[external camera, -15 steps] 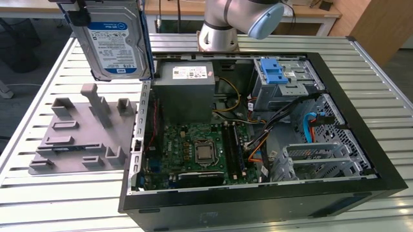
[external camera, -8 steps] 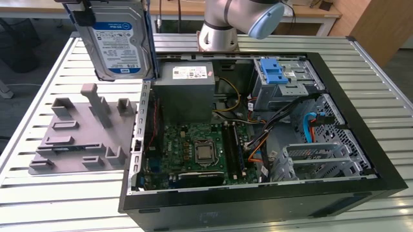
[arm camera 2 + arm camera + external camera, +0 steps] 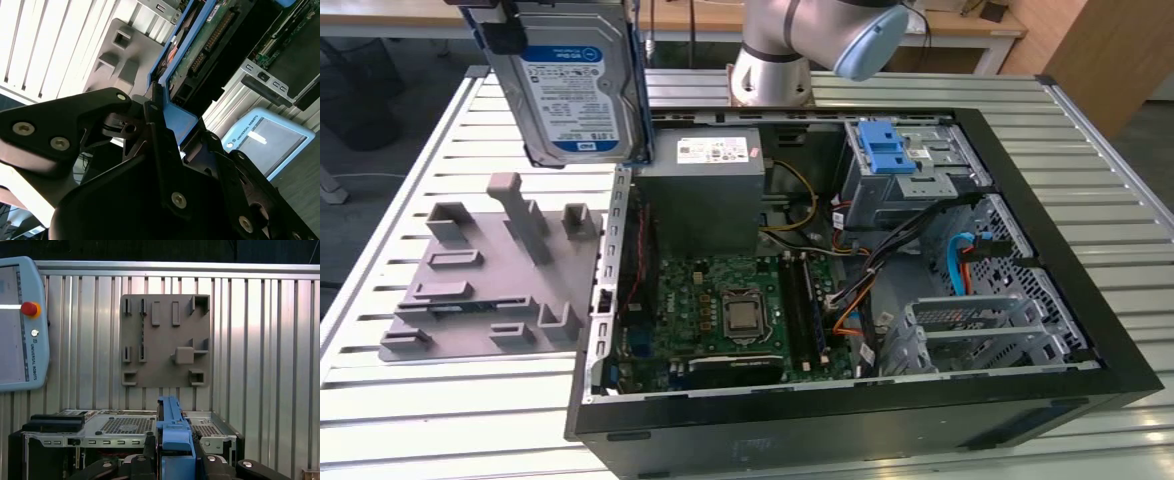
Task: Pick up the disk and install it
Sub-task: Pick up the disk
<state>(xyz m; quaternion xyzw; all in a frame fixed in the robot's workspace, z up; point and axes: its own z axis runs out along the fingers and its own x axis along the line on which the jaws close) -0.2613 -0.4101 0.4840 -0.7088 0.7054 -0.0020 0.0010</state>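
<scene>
The disk point(image 3: 574, 90) hangs upright high above the table, over the gap between the grey fixture plate and the open computer case, with its blue-and-white label facing the exterior camera. My gripper point(image 3: 174, 446) is shut on it, the black fingers point(image 3: 149, 442) pinching it across its thickness. In the second wrist view the disk's connector edge faces up toward the gripper point(image 3: 175, 120).
The open computer case point(image 3: 1067, 300) lies flat, showing the motherboard point(image 3: 734, 310), a grey power supply box point(image 3: 707, 170) and a drive cage with a blue latch point(image 3: 894, 155). The fixture plate point(image 3: 480, 280) lies at the exterior view's left. A teach pendant point(image 3: 20, 325) rests on the slatted table.
</scene>
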